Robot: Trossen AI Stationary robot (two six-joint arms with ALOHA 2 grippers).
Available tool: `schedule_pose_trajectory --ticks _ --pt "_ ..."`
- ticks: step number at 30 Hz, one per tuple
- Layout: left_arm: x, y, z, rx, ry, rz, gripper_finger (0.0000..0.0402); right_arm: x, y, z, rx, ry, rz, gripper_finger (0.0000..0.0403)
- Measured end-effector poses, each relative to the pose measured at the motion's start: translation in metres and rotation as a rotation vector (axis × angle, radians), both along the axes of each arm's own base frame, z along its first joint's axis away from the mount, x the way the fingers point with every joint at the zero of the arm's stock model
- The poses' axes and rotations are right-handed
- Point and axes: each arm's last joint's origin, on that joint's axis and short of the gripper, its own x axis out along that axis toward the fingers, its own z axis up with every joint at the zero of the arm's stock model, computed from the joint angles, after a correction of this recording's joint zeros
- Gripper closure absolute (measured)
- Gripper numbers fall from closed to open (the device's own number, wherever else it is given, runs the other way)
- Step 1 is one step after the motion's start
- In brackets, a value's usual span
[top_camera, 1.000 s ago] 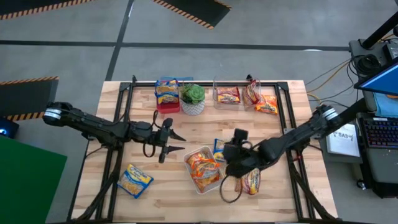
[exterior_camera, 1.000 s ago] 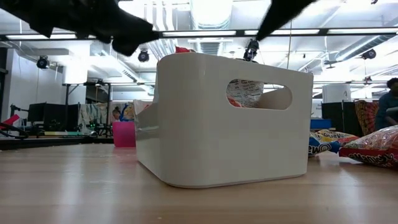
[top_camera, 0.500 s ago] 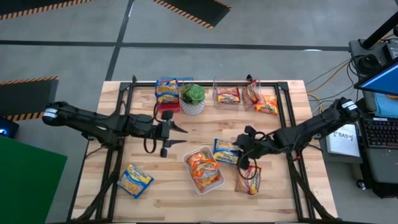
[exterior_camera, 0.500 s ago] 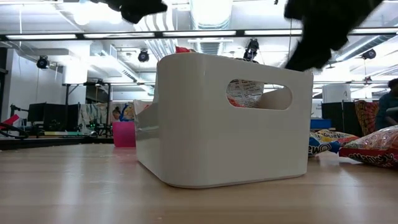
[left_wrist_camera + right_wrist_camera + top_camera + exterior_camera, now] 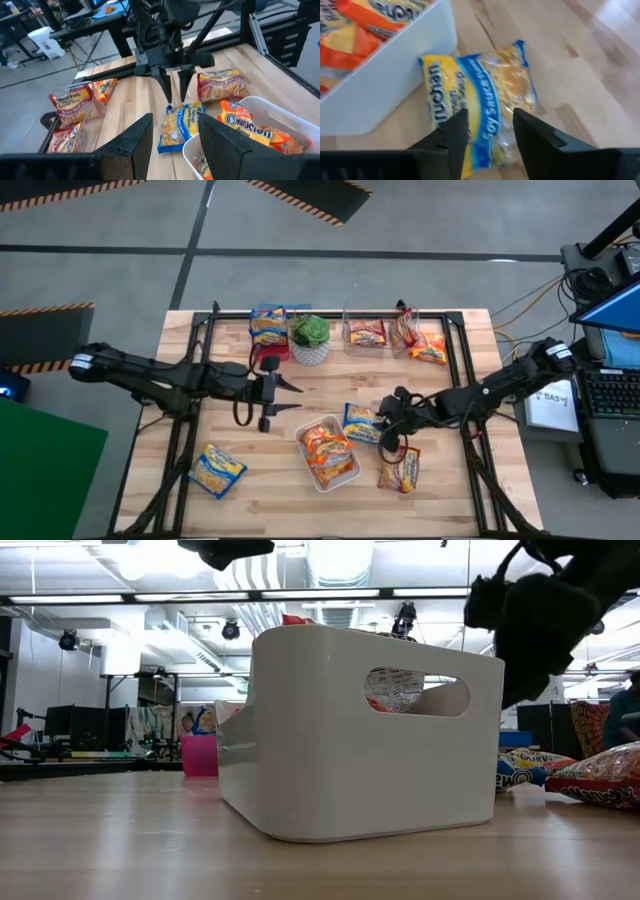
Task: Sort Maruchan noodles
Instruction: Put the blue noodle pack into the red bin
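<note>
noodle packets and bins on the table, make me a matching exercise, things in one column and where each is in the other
Things:
1. blue-edged yellow crinkly noodle packet
2. white plastic bin
3. green potted plant
4. red-edged noodle packet

Places:
A. at the table's back edge, between the red bin and the clear bin
B. lying flat beside the white bin, under the right tool
C. alone on the wood, front right
D. front centre, holding orange packets

Pairs: 1-B, 2-D, 3-A, 4-C
</note>
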Motion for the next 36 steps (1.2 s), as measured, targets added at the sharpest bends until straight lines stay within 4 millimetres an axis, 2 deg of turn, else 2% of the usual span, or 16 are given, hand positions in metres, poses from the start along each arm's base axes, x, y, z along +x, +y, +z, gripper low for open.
schedule_pose_trajectory --ticks 5,10,14,18,21,25,36 --pt "0.001 0.0 -0.001 0.003 0.006 0.006 0.0261 0.006 0.002 -0.002 -0.046 0.028 0.047 0.0198" --pt "0.001 0.001 -0.002 0.002 0.007 0.026 0.0261 0.016 0.009 -0.009 -0.032 0.097 0.199 0.0143" --pt "0.001 0.001 -0.002 0.003 0.01 0.027 0.0261 0.025 0.012 -0.021 -0.052 0.151 0.208 0.0124" --pt "0.001 0.001 -0.002 0.007 0.009 0.025 0.0261 0.031 0.012 -0.035 -0.081 0.206 0.19 0.0127" --pt "0.001 0.001 -0.002 0.009 0.01 0.025 0.0261 0.035 0.01 -0.041 -0.099 0.216 0.175 0.0145" --pt "0.001 0.001 -0.002 0.009 0.01 0.025 0.0261 0.037 0.004 -0.043 -0.098 0.231 0.156 0.0191" --pt "0.001 0.001 -0.002 0.007 0.009 0.026 0.0261 0.031 -0.01 -0.017 -0.063 0.17 0.204 0.0376"
